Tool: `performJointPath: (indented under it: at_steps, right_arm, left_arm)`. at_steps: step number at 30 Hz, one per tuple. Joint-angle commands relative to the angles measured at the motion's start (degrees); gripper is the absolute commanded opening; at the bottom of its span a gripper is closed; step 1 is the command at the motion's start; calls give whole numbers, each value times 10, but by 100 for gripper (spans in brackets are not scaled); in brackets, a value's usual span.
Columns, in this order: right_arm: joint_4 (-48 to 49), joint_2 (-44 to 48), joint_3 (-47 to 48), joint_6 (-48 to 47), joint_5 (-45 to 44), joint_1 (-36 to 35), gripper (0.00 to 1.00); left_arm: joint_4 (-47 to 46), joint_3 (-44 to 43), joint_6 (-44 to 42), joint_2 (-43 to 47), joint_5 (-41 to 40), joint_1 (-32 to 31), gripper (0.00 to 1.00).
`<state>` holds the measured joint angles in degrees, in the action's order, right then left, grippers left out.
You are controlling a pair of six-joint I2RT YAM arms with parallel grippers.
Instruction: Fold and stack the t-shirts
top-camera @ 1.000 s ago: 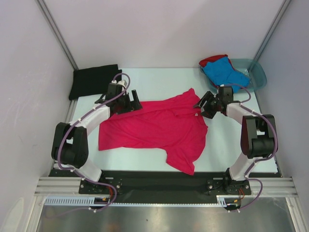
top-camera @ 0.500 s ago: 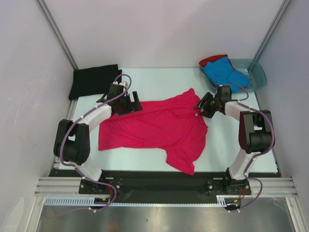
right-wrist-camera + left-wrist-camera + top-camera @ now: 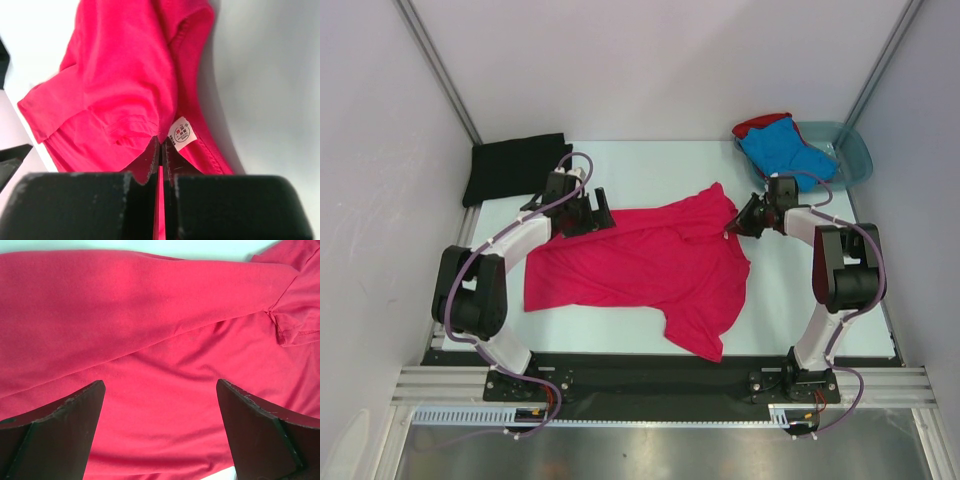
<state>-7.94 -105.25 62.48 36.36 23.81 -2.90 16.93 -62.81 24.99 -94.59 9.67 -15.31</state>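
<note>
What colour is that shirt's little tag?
White tag on the pink shirt; clearest in right wrist view.

Top view looks down; wrist views closely share the magenta t-shirt (image 3: 640, 265).

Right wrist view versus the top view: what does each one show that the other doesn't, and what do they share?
Right wrist only: the thin fold of pink shirt clamped in the right gripper, with a white label beside it. Top only: the blue shirt lying on the red shirt, at the basin. Both: the pink shirt, with the right gripper shut on its edge.
</note>
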Motion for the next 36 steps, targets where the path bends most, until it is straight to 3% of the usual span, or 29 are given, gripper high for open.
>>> performJointPath:
  at_steps: [1, 11, 18, 24, 33, 36]
  right_arm:
    - [35, 59, -2, -16, 26, 1, 0]
    - [-33, 123, 30, -55, 41, -11, 0]
    - [-116, 125, 45, -66, -7, -49, 0]
    - [-160, 160, 6, -60, -111, -99, 0]
    - [-177, 235, -68, -39, -255, -107, 0]
    - [-173, 218, -70, -52, -260, -107, 13]
  left_arm:
    - [-10, -19, -7, 2, 6, -4, 100]
    - [-16, -7, -4, 10, 21, -6, 100]
    - [-12, 0, -8, 16, 25, -6, 100]
    - [-7, 1, -11, 19, 26, -7, 100]
    - [-1, -2, -14, 17, 33, -7, 100]
    - [-2, -2, -15, 17, 34, -7, 100]
